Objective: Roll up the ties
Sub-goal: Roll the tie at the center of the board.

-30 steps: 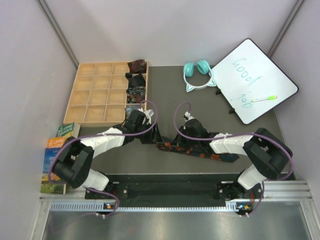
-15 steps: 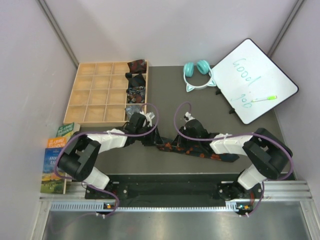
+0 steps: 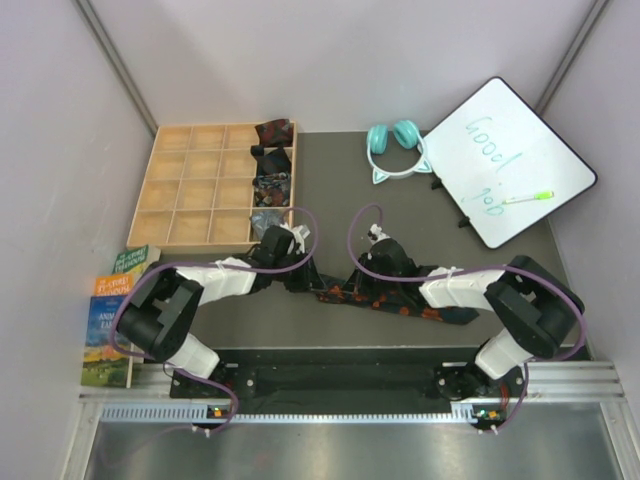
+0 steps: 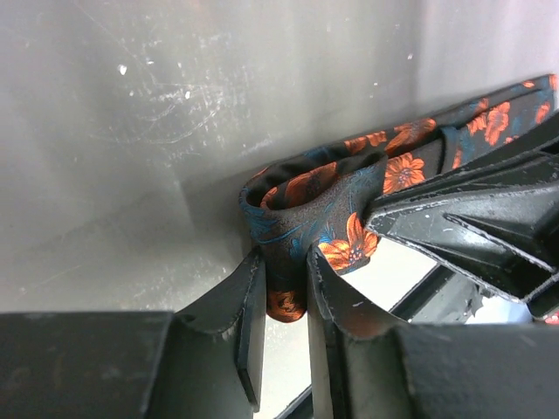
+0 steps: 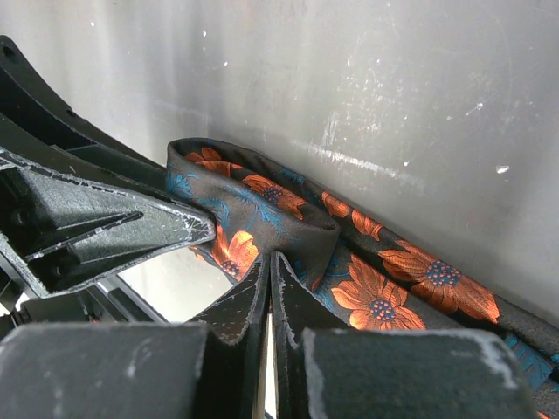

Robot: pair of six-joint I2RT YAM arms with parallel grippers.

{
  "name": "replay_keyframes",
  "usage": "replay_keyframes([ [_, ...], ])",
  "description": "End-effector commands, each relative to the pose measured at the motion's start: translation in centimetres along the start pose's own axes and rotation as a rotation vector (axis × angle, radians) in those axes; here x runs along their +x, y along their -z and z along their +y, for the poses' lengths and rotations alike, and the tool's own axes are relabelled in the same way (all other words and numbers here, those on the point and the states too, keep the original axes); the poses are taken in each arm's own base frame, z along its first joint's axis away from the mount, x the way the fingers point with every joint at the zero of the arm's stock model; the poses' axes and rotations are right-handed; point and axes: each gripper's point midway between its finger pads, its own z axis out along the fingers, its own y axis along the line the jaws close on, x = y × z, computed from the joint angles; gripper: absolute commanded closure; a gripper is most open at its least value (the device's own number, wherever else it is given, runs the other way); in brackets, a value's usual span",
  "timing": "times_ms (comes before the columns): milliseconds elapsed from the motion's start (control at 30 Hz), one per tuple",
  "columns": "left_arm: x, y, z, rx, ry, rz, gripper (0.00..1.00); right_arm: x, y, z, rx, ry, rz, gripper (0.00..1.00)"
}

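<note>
The only writing you could read was "Good job", in green on the whiteboard (image 3: 510, 160) lying tilted at the far right corner, with a green marker (image 3: 528, 198) resting on it. The covers of the books (image 3: 115, 300) stacked off the table's left side carried titles too small to make out.

The table (image 3: 380, 210) was dark grey and matte, and the wrist views showed it scuffed with pale scratches and specks. Plain pale walls (image 3: 330, 50) closed in the far side and both flanks, and a metal rail (image 3: 350, 405) ran along the near edge.

The black tie (image 3: 340, 296) with orange-red flowers lay stretched across the near middle of the table, its left end folded back into a loop. Your left gripper (image 4: 286, 257) was clamped on that loop, a finger pressed to each face. Your right gripper (image 5: 269, 260) had its jaws pressed together, the tips touching the fold just beside the left fingers. Whether any fabric was caught there, I cannot tell.

At far left, a wooden tray (image 3: 150, 180) held small rolled ties (image 3: 272, 158) in its right-hand column. Teal headphones (image 3: 396, 145) lay beside the whiteboard.
</note>
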Motion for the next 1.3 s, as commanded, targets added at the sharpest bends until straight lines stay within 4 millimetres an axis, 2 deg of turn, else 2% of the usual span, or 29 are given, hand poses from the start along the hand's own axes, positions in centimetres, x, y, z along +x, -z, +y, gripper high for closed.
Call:
replay_keyframes([
  [0, 0.0, 0.6, 1.2, -0.138, -0.024, 0.019, 0.87, 0.1, -0.3, -0.6, 0.018, 0.02, 0.007, 1.0],
  [33, -0.6, 0.9, 1.1, -0.157, -0.03, 0.01, 0.87, 0.0, -0.2, -0.4, 0.021, 0.029, 0.011, 1.0],
  [67, 0.0, 1.3, 1.8, -0.202, -0.023, 0.036, 0.88, -0.4, 0.0, -0.1, 0.014, 0.034, 0.004, 1.0],
  [100, -0.4, 1.7, 2.4, -0.247, -0.032, 0.022, 0.88, -0.6, 0.2, 0.1, 0.013, 0.038, 0.001, 1.0],
  [133, -1.1, 2.0, 2.1, -0.262, -0.041, 0.006, 0.88, -1.0, 0.7, 0.1, 0.022, 0.044, -0.004, 1.0],
  [167, -0.6, 2.7, 2.5, -0.303, -0.036, 0.032, 0.88, -1.6, 1.4, 0.6, 0.013, 0.052, -0.027, 1.0],
  [233, -1.7, 3.6, 2.6, -0.363, -0.063, 0.002, 0.88, -2.7, 2.4, 0.6, 0.035, 0.08, -0.069, 0.98],
  [267, -1.9, 4.0, 2.8, -0.388, -0.075, 0.0, 0.88, -2.6, 3.0, -0.2, 0.079, 0.091, -0.063, 0.97],
  [300, -1.5, 4.6, 3.4, -0.428, -0.074, 0.019, 0.88, -3.7, 4.1, 0.1, 0.092, 0.113, -0.118, 0.97],
  [367, -2.4, 5.3, 3.7, -0.486, -0.091, -0.004, 0.88, -3.8, 5.3, -1.2, 0.155, 0.128, -0.133, 0.97],
  [400, -1.9, 5.6, 3.9, -0.502, -0.098, 0.026, 0.88, -4.7, 6.4, -1.2, 0.166, 0.137, -0.185, 0.97],
  [433, -2.6, 5.9, 4.2, -0.542, -0.113, 0.007, 0.88, -4.4, 6.9, -2.0, 0.188, 0.139, -0.192, 0.96],
  [567, -3.0, 6.9, 5.0, -0.647, -0.162, 0.021, 0.88, -4.4, 9.0, -3.6, 0.218, 0.137, -0.265, 0.94],
  [633, -3.0, 7.2, 4.9, -0.688, -0.184, 0.033, 0.88, -4.3, 9.6, -3.9, 0.191, 0.128, -0.308, 0.93],
  [700, -3.2, 7.5, 5.3, -0.753, -0.205, 0.029, 0.88, -4.5, 9.9, -3.4, 0.149, 0.126, -0.338, 0.92],
  [733, -3.6, 7.5, 4.6, -0.764, -0.232, 0.018, 0.89, -4.2, 9.9, -3.8, 0.149, 0.128, -0.338, 0.92],
  [800, -3.6, 8.1, 5.1, -0.854, -0.252, 0.023, 0.89, -4.3, 10.1, -3.6, 0.132, 0.127, -0.354, 0.92],
  [833, -3.8, 7.9, 4.4, -0.863, -0.279, 0.017, 0.89, -4.3, 10.1, -3.6, 0.124, 0.129, -0.359, 0.92],
  [900, -3.6, 8.0, 4.7, -0.933, -0.297, 0.026, 0.89, -4.3, 10.3, -3.5, 0.112, 0.129, -0.368, 0.92],
  [1267, -2.4, 4.8, 1.6, -0.947, -0.354, 0.059, 0.9, -4.3, 12.2, -3.3, 0.01, 0.113, -0.475, 0.92],
])
